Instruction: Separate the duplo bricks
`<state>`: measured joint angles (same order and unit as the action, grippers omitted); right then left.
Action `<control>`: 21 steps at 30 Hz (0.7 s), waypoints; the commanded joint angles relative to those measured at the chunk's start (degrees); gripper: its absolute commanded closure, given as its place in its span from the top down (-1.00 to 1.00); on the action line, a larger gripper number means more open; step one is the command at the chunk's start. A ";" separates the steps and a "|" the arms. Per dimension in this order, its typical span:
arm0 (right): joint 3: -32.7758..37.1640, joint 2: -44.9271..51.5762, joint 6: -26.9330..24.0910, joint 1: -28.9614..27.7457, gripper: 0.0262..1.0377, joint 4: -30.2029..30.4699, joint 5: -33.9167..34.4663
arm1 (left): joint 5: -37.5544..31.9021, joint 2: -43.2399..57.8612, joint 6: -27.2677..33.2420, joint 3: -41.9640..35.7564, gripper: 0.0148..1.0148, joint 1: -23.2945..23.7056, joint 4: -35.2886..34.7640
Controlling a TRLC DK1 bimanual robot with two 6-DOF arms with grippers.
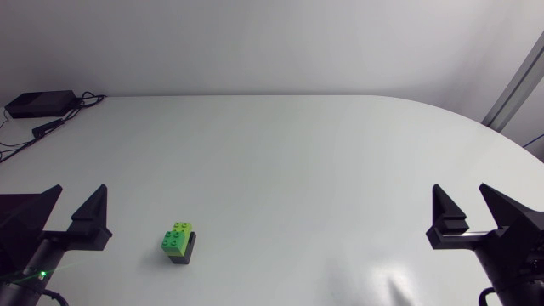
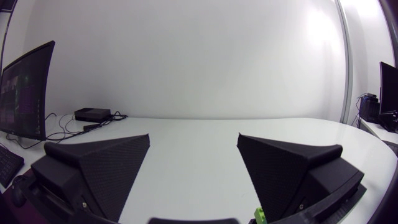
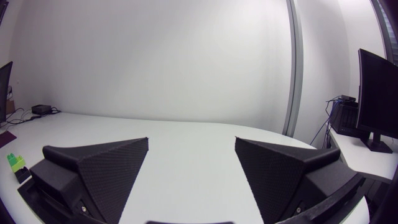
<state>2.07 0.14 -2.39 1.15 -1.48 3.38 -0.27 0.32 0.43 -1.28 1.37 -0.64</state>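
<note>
A small stack of duplo bricks (image 1: 179, 243) stands on the white table, front left of centre: a bright green brick on a lime one, with a black brick at the base. My left gripper (image 1: 78, 206) is open a short way to its left, empty. My right gripper (image 1: 469, 201) is open far off at the right side, also empty. In the left wrist view only a green corner of the stack (image 2: 260, 215) shows beside one finger. In the right wrist view the stack (image 3: 16, 165) sits far off beside the gripper (image 3: 191, 149).
A black box (image 1: 38, 104) with cables lies at the table's far left corner, seen too in the left wrist view (image 2: 92, 114). The curved table edge (image 1: 476, 119) runs along the far right.
</note>
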 commanded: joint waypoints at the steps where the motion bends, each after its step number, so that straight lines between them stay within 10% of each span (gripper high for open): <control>1: -2.24 -0.41 0.90 0.00 0.93 0.51 0.23 | -0.25 -0.84 0.45 1.19 0.94 -0.40 0.21; 21: -2.33 -0.41 0.90 0.00 0.93 0.51 0.14 | -0.25 -0.84 0.45 1.19 0.94 -0.84 0.12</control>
<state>2.07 0.14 -2.39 1.15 -1.48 3.38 -0.27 0.32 0.43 -1.28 0.93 -0.64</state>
